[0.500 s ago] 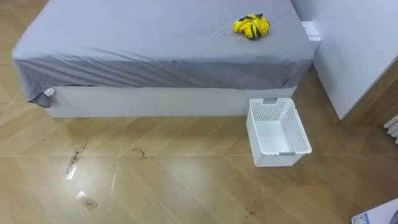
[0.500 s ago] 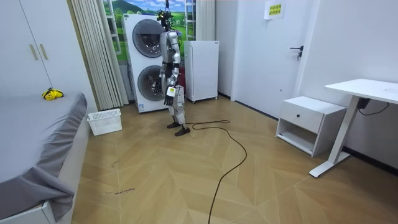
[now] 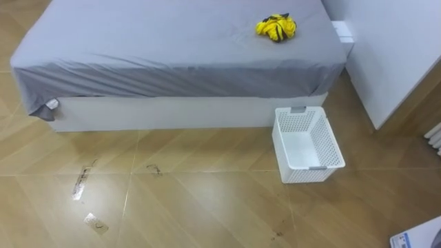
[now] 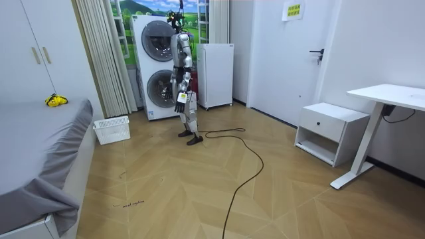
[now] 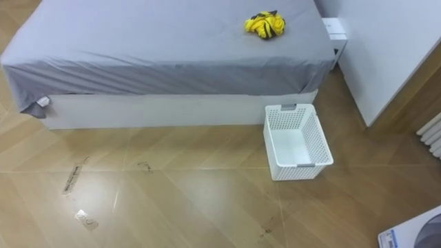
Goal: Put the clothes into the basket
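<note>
Nothing has moved among the things; slight camera shift only. Eye views: yellow clothes [image 3: 275,28] bunched on grey bed [image 3: 158,48], white basket [image 3: 333,142] on floor alongside. Room view: left hand [image 4: 178,98] hangs at hip near stacked washers [image 4: 157,66], grip cannot be told; clothes far from hand, beyond basket.

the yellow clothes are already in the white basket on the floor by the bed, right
No. The yellow clothes lie on top of the grey bed, not in the white basket, which does stand on the floor by the bed. The left eye view shows it.
</note>
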